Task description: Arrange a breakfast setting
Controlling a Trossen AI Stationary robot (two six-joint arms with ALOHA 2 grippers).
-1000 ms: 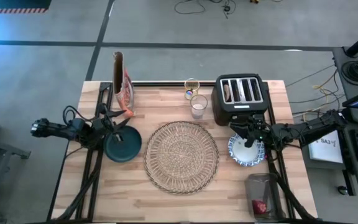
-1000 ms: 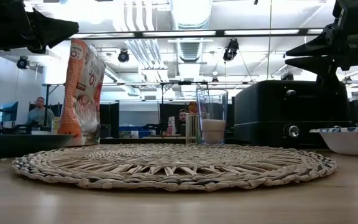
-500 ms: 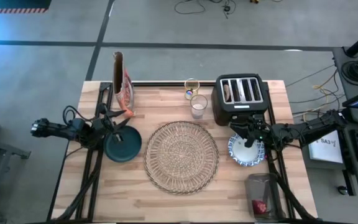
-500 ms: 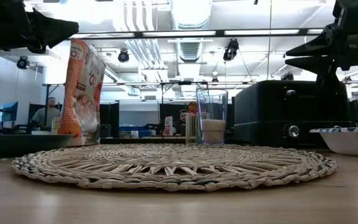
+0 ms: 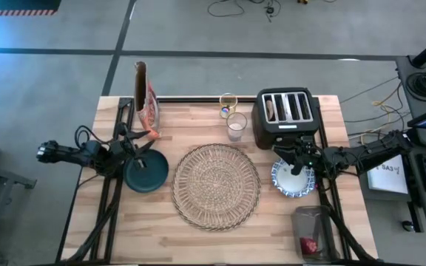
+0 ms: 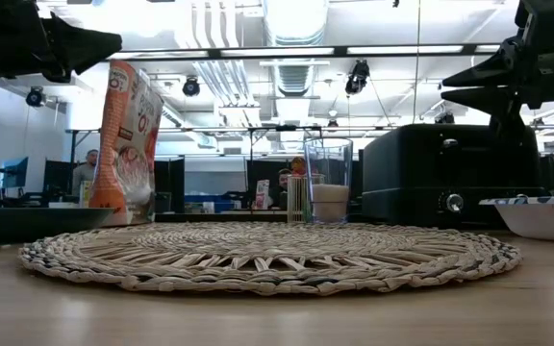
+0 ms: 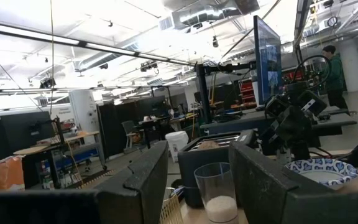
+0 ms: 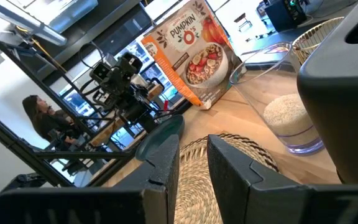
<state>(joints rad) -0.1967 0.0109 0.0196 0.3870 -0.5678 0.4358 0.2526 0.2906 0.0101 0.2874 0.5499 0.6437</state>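
Observation:
The wicker placemat [image 5: 215, 185] lies at the table's middle. The dark teal plate [image 5: 146, 176] lies to its left; my left gripper [image 5: 148, 148] hovers open over the plate's far rim. The blue-and-white bowl [image 5: 294, 179] stands to the mat's right; my right gripper [image 5: 279, 153] hovers open above its far left rim, near the toaster's front. The clear glass [image 5: 236, 126], with something white at its bottom, stands beyond the mat. A toasted bread piece [image 5: 272, 108] sits in the toaster's left slot. The dark-red fruit [image 5: 309, 244] lies in a clear container at the near right.
The black toaster [image 5: 287, 117] stands at the far right. The cereal bag [image 5: 146, 96] stands at the far left. A small jar [image 5: 228, 103] stands behind the glass. Bare wood shows in front of the mat. People show in the room beyond the table.

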